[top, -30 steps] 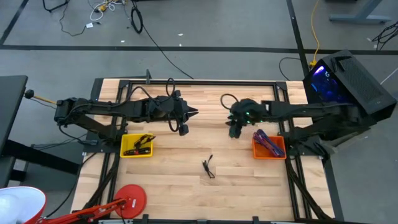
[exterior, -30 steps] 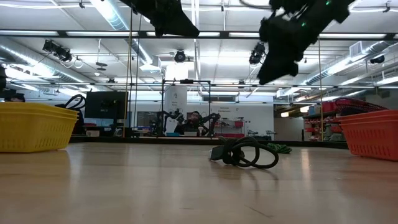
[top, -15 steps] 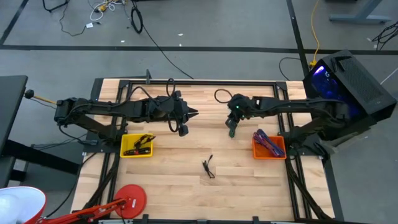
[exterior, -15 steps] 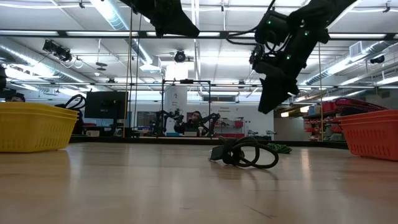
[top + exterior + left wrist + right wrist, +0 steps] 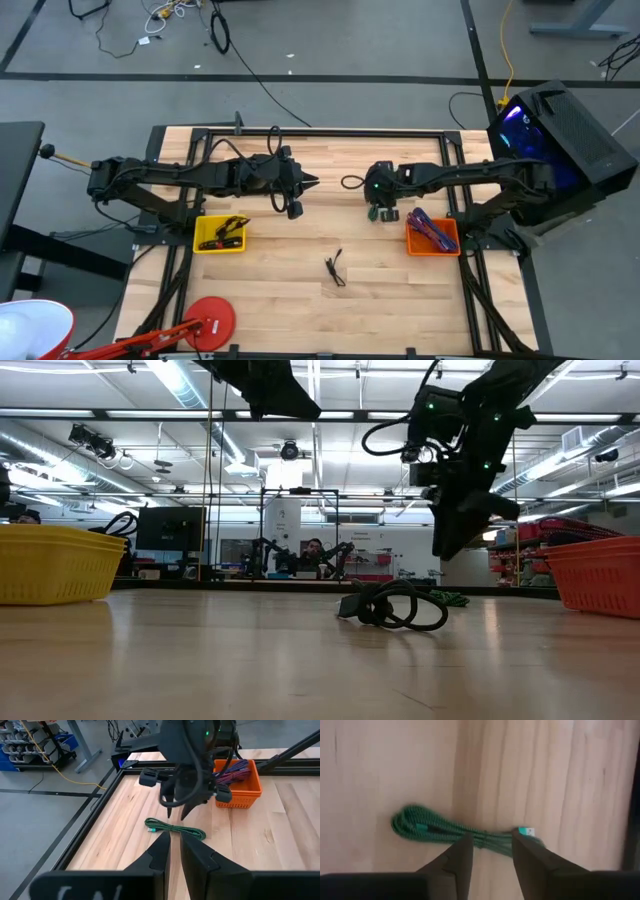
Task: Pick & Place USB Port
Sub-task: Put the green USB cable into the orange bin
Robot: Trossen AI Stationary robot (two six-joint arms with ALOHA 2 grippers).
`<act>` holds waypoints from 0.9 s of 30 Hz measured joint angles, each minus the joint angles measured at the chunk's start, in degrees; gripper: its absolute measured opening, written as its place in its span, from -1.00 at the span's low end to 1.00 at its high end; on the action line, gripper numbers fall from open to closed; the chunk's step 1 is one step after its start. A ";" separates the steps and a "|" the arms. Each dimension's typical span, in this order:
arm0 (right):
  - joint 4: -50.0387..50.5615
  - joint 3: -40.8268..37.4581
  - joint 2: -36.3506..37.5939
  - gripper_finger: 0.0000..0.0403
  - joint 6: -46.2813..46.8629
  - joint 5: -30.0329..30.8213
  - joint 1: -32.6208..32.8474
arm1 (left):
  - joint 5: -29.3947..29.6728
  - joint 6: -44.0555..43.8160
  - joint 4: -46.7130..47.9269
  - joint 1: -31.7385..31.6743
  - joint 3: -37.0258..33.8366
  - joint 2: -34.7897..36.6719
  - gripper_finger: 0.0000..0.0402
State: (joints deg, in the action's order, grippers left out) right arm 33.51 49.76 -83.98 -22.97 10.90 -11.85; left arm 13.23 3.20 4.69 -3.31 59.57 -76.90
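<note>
A green braided USB cable (image 5: 455, 831), bundled, lies on the wooden table; it also shows in the left wrist view (image 5: 176, 829). My right gripper (image 5: 490, 845) is open above it, fingers pointing down, spaced along the bundle's length and clear of it; it also shows in the high view (image 5: 383, 210) and the low view (image 5: 450, 542). A black coiled cable (image 5: 335, 268) lies nearer the table's front (image 5: 395, 605). My left gripper (image 5: 312, 183) is shut and empty, held above the table's middle, pointing toward the right arm.
An orange basket (image 5: 432, 243) with purple and red cables stands at the right, next to my right gripper. A yellow basket (image 5: 220, 243) with cables stands at the left. A red disc (image 5: 212, 318) sits at the front left. Black frame rails (image 5: 300, 131) run along the table's edges.
My right gripper has gone down toward the table and turned at the wrist, so that its fingers now point down over the green cable. The cables have not moved.
</note>
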 joint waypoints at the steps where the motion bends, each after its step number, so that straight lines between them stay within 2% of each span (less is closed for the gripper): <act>1: 0.14 0.00 0.02 -0.33 -2.43 0.69 0.58 | 0.00 0.00 0.00 0.00 0.00 0.00 -0.76; 6: 0.59 0.00 0.02 -0.35 -13.05 5.06 4.44 | -0.02 -0.02 0.02 0.00 0.00 0.00 -0.76; 10: 1.31 0.00 0.02 -0.35 -16.58 5.63 7.89 | 0.00 -0.02 0.00 0.00 0.00 0.00 -0.76; 18: 2.35 0.00 -0.91 -0.34 -16.28 6.66 13.88 | 0.00 0.00 -0.09 -0.07 0.00 0.00 -0.76; 27: 3.61 0.00 -8.34 -0.34 -13.19 9.02 15.52 | 0.00 -0.04 -0.11 -0.09 0.00 0.00 -0.76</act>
State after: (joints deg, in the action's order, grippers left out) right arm 37.12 49.76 -92.32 -36.16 19.92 3.66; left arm 13.23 3.16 4.58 -3.40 59.57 -76.90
